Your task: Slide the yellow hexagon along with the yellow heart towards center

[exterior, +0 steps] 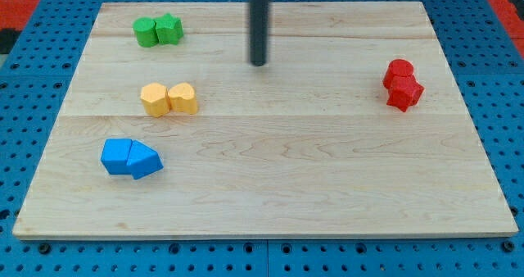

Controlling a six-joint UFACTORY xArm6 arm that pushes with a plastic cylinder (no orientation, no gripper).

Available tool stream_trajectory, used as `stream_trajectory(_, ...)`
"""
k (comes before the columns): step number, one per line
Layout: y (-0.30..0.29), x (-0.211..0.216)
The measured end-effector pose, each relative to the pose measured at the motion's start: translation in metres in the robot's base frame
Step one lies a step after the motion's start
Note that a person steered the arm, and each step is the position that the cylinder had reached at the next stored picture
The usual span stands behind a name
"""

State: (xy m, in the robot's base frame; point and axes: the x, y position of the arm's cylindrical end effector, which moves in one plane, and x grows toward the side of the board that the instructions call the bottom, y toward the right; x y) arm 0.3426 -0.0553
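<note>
Yellow hexagon (154,99) touches the yellow heart (183,98) at the counter's (286,179) left, while my tip (259,63), having no claw, stands farther right.

the rod (259,23) runs out of the view's top edge, so the arm above it goes unseen. the counter (270,179) keeps its wooden board whole, but the blue pegboard (24,15) around it is cut by all four edges. the two green blocks (159,30) and two red blocks (402,84) sit small and close, but their shapes can be told: a cylinder and a star in each colour
</note>
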Motion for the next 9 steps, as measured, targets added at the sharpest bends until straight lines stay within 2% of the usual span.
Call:
stream_trajectory(1, -0.108, 0.024)
stream_trajectory(2, -0.175, 0.037)
stream_trajectory(3, -0.162, 0.044)
stream_trajectory(4, -0.168, 0.078)
stream_trajectory(5, -0.13, 0.086)
stream_trajectory(6, -0.062, 0.085)
stream_trajectory(7, -0.018, 0.085)
stream_trajectory(9, 0.001, 0.085)
